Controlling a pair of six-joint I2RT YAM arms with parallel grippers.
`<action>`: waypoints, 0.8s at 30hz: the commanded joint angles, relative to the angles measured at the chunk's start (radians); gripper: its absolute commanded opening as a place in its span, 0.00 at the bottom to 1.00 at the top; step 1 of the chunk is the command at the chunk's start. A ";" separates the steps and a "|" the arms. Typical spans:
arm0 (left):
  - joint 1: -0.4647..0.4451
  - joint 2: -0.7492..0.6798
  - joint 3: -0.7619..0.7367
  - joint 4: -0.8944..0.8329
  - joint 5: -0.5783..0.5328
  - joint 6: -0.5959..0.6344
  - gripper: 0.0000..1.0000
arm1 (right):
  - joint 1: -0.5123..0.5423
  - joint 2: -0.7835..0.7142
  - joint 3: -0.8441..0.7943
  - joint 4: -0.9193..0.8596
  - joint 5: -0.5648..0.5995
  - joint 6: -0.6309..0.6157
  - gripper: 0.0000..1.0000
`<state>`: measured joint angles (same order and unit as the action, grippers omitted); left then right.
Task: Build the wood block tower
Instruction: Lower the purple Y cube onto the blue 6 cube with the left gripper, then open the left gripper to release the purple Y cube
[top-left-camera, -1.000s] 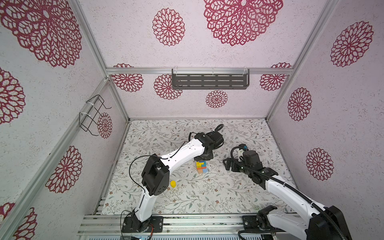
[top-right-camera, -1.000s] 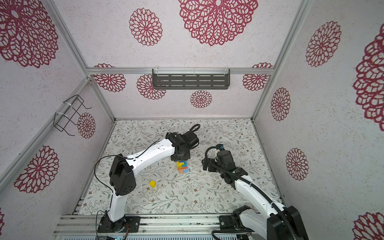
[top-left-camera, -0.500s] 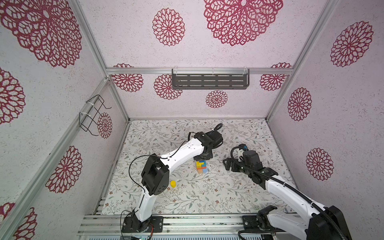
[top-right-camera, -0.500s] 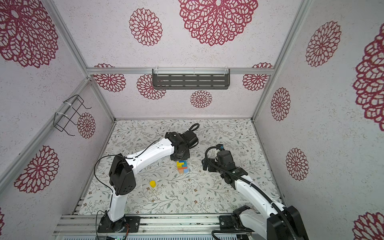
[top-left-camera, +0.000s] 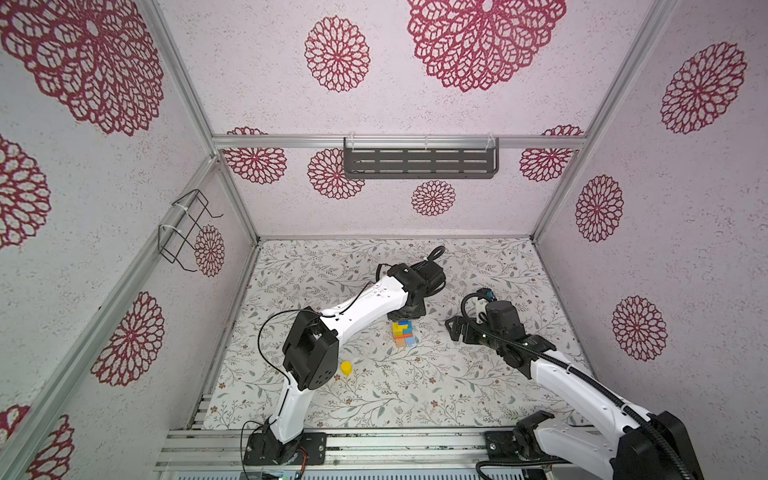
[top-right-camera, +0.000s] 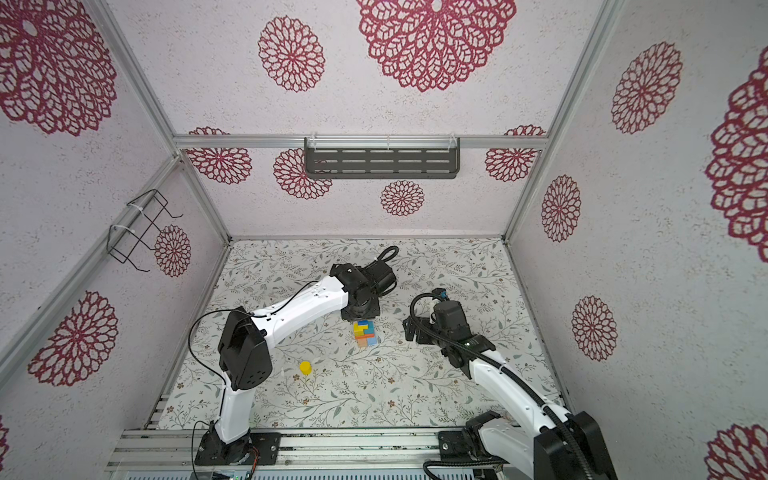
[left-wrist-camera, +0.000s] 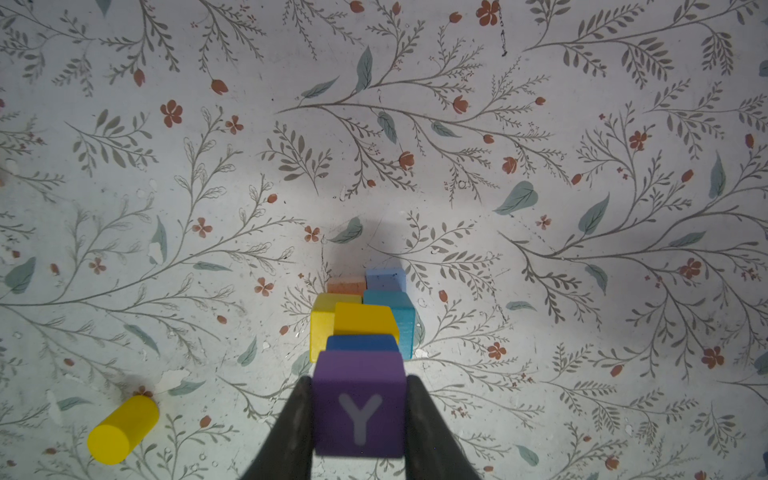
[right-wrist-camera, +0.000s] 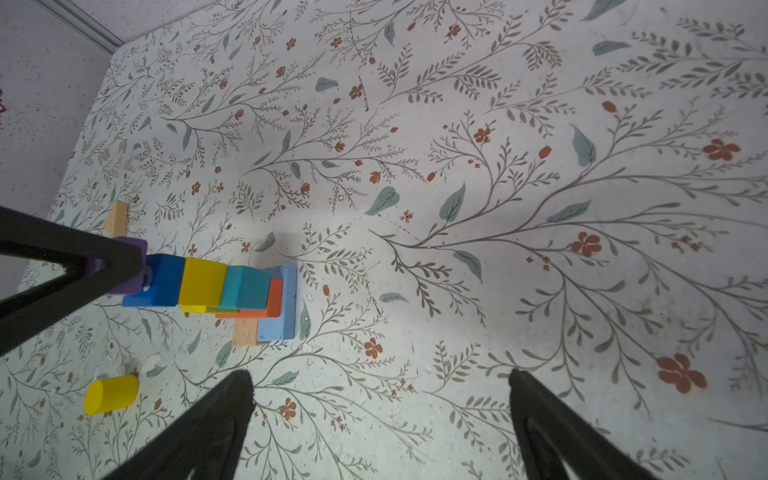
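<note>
bench (top-left-camera: 457, 386): floral-printed surface is filling the lower middle of both top views, carrying the blocks.
wood block tower (top-left-camera: 402, 332): is standing near mid-frame in both top views; its tan block (right-wrist-camera: 245, 332) and light blue block (right-wrist-camera: 277, 328) are sitting side by side, touching, directly on the bench.
yellow cylinder (top-left-camera: 345, 368): is sitting alone, lower left of the tower, well apart.
loose tan block (right-wrist-camera: 116, 217): is lying apart from the tower, showing only in the right wrist view.
</note>
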<state>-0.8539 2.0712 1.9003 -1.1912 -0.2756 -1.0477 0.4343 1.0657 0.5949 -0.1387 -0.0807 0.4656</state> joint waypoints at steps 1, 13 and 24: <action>0.011 0.019 -0.009 0.010 -0.005 -0.007 0.28 | -0.006 0.001 -0.006 0.014 -0.003 0.010 0.99; 0.011 0.026 0.004 0.010 -0.003 0.000 0.32 | -0.006 0.001 -0.006 0.013 -0.003 0.008 0.99; 0.013 0.019 0.021 0.007 -0.009 0.007 0.55 | -0.006 -0.013 -0.006 0.007 -0.001 -0.008 0.99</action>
<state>-0.8528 2.0819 1.9007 -1.1900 -0.2741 -1.0325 0.4324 1.0698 0.5949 -0.1383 -0.0837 0.4641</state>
